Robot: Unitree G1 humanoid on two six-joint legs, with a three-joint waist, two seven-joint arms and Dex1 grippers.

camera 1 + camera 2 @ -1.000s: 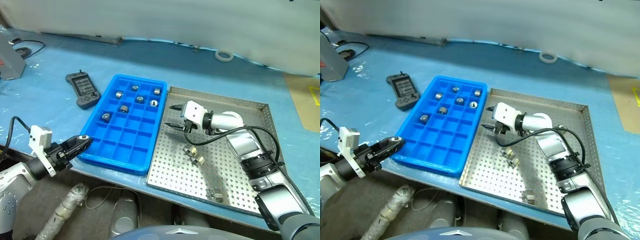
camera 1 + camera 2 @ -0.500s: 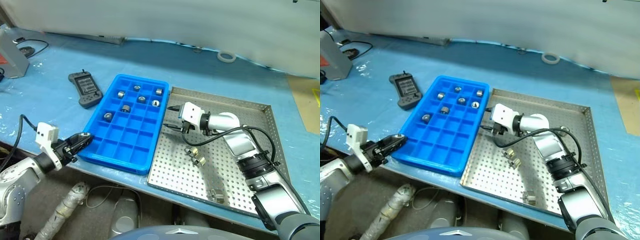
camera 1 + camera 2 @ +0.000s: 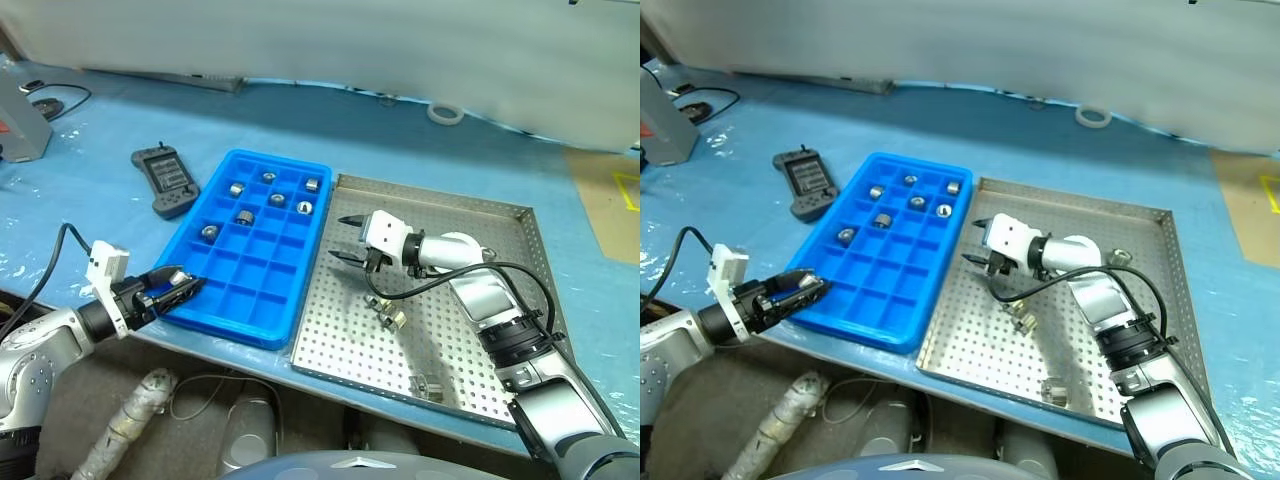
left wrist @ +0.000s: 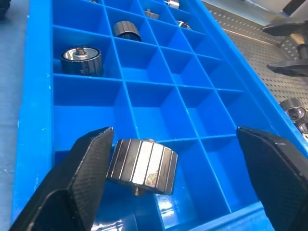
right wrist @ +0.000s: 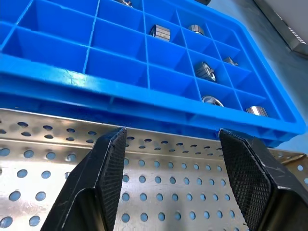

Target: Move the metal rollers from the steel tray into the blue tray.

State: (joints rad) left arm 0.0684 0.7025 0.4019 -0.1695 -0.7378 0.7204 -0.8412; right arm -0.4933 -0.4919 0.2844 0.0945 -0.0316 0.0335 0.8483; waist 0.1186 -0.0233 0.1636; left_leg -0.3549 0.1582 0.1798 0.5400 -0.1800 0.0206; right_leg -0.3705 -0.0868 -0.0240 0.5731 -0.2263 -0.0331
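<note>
Left gripper [image 3: 178,287] is seen spread wide over the near corner of the blue tray [image 3: 300,272]; right gripper [image 3: 347,238] hangs open and empty above the steel tray [image 3: 505,300].

Left wrist view: one roller [image 4: 142,165] is caught against one finger [image 4: 79,180], the other well apart. Step judged: drop-off. Next, withdrawal is called for.

Right wrist view: the rollers [image 3: 388,311] in view lie beyond these fingertips.

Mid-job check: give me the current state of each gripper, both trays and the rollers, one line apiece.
left gripper: open, a roller against one finger, over the blue tray's near corner.
right gripper: open, empty, over the steel tray.
blue tray: seven rollers in far compartments, most compartments empty.
steel tray: a few rollers left.
handheld controller: flat on table.
</note>
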